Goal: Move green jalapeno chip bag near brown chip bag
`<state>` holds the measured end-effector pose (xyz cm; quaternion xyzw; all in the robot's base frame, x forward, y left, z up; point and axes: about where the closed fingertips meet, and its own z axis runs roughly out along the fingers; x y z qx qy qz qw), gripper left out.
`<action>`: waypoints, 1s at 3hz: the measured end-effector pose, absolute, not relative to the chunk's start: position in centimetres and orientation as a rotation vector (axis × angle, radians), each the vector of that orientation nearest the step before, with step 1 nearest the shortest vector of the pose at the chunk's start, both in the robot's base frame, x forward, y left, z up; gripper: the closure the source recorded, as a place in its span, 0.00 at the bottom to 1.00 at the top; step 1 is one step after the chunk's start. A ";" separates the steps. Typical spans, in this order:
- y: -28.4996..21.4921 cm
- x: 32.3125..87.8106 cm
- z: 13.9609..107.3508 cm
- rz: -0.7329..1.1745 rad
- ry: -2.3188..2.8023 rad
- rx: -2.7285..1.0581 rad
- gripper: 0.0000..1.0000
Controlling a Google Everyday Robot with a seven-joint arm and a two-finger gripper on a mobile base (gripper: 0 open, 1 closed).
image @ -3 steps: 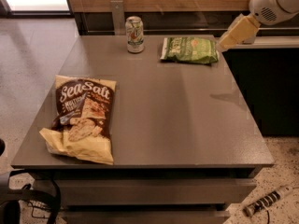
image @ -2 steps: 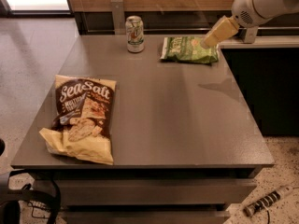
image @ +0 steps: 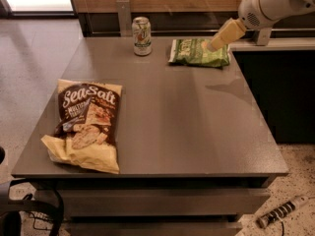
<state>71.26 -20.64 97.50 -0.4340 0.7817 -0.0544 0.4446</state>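
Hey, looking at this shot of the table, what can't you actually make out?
Camera view:
- Gripper, at the right end of the green jalapeno chip bag: contact with the bag cannot be told, and it covers that patch of the bag.
- Arm: cut off by the top and right edges.
- Soda can: lettering too small to read.
- Brown chip bag: print below "Sea Salt" too small to read.

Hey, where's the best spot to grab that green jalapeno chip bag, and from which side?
Pinch the right half of the green jalapeno chip bag from above. It lies flat on the table, so its crinkly top face likely offers more to pinch than its low edges. The hand hangs in front of that right part.
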 end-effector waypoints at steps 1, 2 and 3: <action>-20.2 74.5 94.6 -0.093 1.982 -1.076 0.00; -19.0 76.5 91.7 -0.065 2.022 -1.090 0.00; -17.4 78.4 88.7 -0.015 2.052 -1.085 0.00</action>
